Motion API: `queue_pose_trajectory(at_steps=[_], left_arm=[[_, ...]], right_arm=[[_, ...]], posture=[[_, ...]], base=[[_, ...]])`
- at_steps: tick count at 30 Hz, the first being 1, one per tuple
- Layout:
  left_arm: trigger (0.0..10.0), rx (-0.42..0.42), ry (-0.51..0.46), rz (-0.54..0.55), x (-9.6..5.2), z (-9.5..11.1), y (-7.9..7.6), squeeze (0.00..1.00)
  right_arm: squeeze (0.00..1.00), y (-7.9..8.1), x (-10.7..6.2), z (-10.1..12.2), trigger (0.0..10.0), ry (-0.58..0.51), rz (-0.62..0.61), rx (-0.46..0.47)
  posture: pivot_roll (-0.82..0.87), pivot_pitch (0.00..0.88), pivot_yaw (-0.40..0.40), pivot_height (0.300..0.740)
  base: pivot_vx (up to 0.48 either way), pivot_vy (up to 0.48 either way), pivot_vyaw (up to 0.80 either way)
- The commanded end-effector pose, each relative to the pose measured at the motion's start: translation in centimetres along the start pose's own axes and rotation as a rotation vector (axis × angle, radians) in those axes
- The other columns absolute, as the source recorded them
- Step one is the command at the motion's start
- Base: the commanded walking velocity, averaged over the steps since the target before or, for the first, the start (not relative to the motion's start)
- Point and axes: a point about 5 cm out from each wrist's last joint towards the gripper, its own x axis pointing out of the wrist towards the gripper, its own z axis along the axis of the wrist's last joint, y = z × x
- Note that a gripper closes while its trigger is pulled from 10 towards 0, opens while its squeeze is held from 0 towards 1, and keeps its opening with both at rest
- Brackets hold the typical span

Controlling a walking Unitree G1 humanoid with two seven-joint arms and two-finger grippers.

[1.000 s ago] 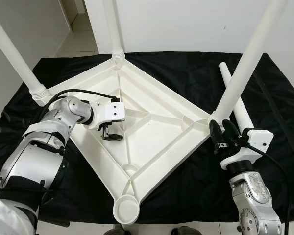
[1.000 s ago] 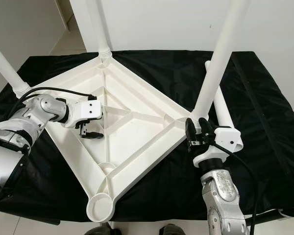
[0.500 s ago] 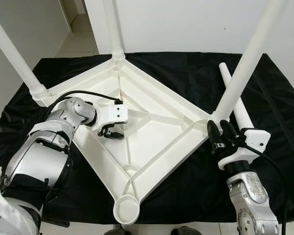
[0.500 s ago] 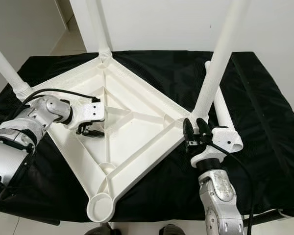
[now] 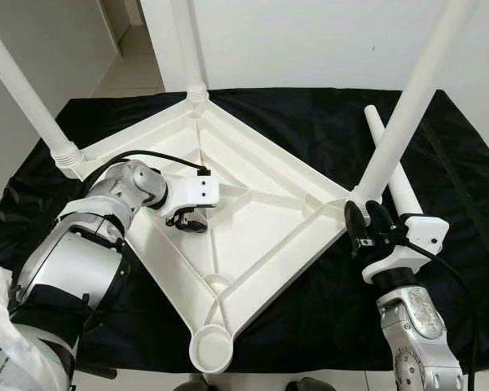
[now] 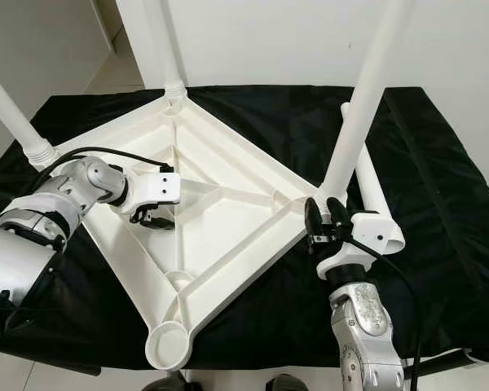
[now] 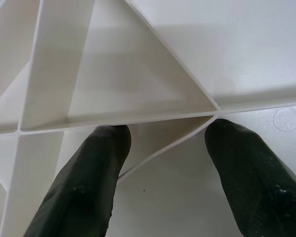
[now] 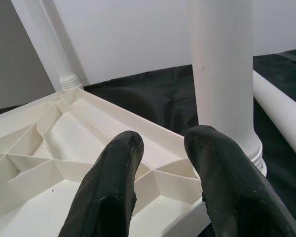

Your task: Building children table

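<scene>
A white plastic tabletop [image 5: 253, 220] lies upside down on a black cloth. Legs stand in three corners: the far one [image 5: 189, 49], the left one [image 5: 28, 102] and the right one [image 5: 407, 114]. The near corner socket [image 5: 210, 349] holds nothing. A loose leg [image 5: 399, 183] lies on the cloth behind the right corner. My left gripper [image 5: 191, 221] is open, pointing down onto the ribbed underside, its fingers straddling a rib [image 7: 163, 148]. My right gripper [image 5: 365, 224] is open, just in front of the right leg's base [image 8: 222, 74], holding nothing.
The black cloth [image 5: 310, 130] covers the whole work surface, with its front edge close to me. A white wall rises behind it, and tiled floor [image 5: 134, 69] runs off at the far left. The upright legs reach above both arms.
My left gripper has slid a little to the right along the underside ribs. The right gripper has stayed where it was.
</scene>
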Motion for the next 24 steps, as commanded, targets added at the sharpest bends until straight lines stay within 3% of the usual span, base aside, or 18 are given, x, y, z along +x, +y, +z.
queue_pose_trajectory(at_steps=[1, 10, 11, 12, 13, 15, 21, 24], left_arm=[[10.0, 0.007, 0.036, 0.384, 0.36, -0.15, 1.46, 0.00], [10.0, 0.080, 0.053, 0.336, 0.72, 0.52, 1.35, 0.00], [4.6, 0.082, 0.049, 0.325, 0.75, 0.57, 1.31, 0.00], [3.7, 0.081, 0.047, 0.320, 0.77, 0.59, 1.27, 0.00], [3.7, 0.075, 0.043, 0.317, 0.79, 0.61, 1.26, 0.00], [2.5, 0.063, 0.029, 0.311, 0.81, 0.67, 1.22, 0.00], [2.5, 0.063, 0.024, 0.302, 0.88, 0.70, 1.12, 0.00], [1.7, 0.066, 0.027, 0.286, 0.99, 0.60, 0.92, 0.00]], right_arm=[[0.00, 0.20, -0.09, 0.09, 10.0, 0.003, 0.000, 0.006], [0.00, 0.33, -0.27, 0.03, 10.0, 0.009, -0.005, 0.007], [0.00, 0.35, -0.31, 0.02, 10.0, 0.010, -0.007, 0.007], [0.00, 0.34, -0.34, 0.01, 10.0, 0.011, -0.009, 0.008], [0.00, 0.32, -0.37, 0.01, 10.0, 0.012, -0.010, 0.007], [0.00, 0.25, -0.44, 0.00, 10.0, 0.013, -0.015, 0.007], [0.00, 0.18, -0.47, -0.03, 10.0, 0.014, -0.019, 0.009], [0.00, 0.22, -0.46, -0.07, 10.0, 0.017, -0.019, 0.011]], posture=[[-0.10, 0.055, 0.109, 0.740], [-0.10, 0.067, 0.112, 0.740], [-0.10, 0.070, 0.114, 0.740], [-0.10, 0.071, 0.114, 0.740], [-0.10, 0.071, 0.115, 0.740], [-0.10, 0.072, 0.116, 0.740], [-0.10, 0.073, 0.114, 0.740], [-0.09, 0.075, 0.114, 0.740]], base=[[0.000, 0.000, 0.00], [0.000, 0.000, 0.00], [0.000, 0.000, 0.00], [0.000, 0.000, 0.00], [0.000, 0.000, 0.00], [0.000, 0.000, 0.00], [0.000, 0.000, 0.00], [0.000, 0.000, 0.00]])
